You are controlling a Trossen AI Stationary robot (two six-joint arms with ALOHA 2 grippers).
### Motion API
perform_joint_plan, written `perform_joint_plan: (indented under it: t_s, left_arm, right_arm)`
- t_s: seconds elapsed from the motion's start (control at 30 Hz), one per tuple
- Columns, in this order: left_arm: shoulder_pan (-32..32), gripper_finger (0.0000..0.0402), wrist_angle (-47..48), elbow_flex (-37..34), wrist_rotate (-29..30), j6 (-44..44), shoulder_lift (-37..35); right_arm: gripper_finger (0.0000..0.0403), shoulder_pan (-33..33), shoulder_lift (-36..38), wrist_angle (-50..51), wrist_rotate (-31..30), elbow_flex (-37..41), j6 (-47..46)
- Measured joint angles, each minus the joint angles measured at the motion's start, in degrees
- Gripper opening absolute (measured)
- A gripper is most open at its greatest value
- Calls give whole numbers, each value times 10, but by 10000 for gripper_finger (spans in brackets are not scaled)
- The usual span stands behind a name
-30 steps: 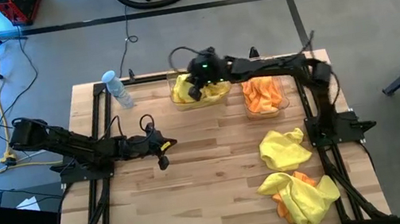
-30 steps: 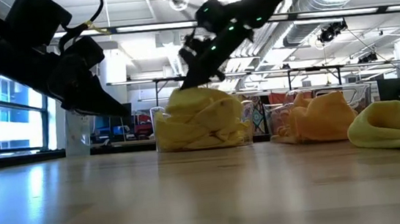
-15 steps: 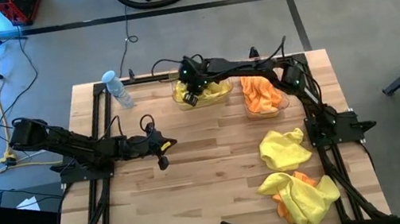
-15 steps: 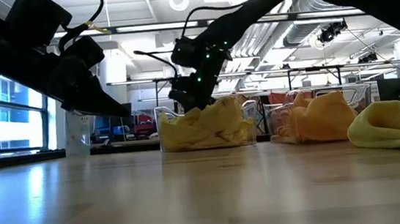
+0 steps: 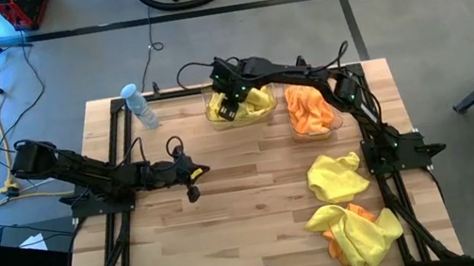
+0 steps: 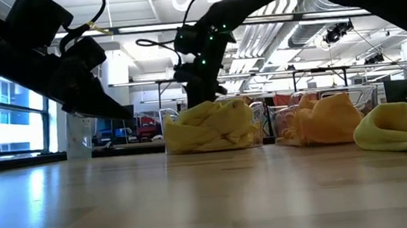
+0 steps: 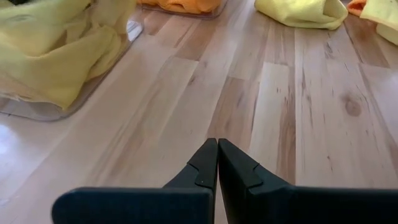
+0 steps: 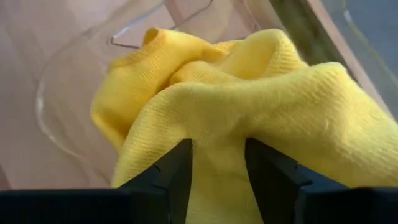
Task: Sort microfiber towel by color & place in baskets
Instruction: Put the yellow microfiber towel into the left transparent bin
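Right pincer [image 8: 217, 168], fingers parted, is positioned over a yellow towel [image 5: 252, 104] lying in the left-hand basket [image 5: 216, 123]; left pincer [image 7: 217, 163], clenched empty, is held above the surface [image 5: 247, 198].

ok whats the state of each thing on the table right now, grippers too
left basket: holds yellow towels
right basket: holds orange towels
yellow towel in left basket: rumpled, between the right gripper's open fingers
loose yellow towel: lying on the table, unsorted
yellow and orange pile: heaped together, unsorted
bottle: standing near the table's far edge, cap on
right gripper: open, over the left basket
left gripper: shut, empty, above bare table
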State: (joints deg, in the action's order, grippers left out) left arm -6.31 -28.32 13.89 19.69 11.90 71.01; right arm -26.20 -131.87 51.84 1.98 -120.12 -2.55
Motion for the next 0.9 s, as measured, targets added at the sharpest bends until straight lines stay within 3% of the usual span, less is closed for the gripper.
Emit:
perform_joint_plan:
  t_s: [0.47, 0.63, 0.9]
  left_arm:
    - [-1, 0, 10, 0, -11, 22, 0]
    - [-2, 0, 17, 0, -11, 39, 0]
    - [-2, 0, 19, 0, -11, 42, 0]
  right_arm:
    - [145, 23, 96, -87, -25, 77, 30]
    - [145, 18, 131, -145, -25, 153, 26]
    - [145, 19, 227, -339, -24, 339, 19]
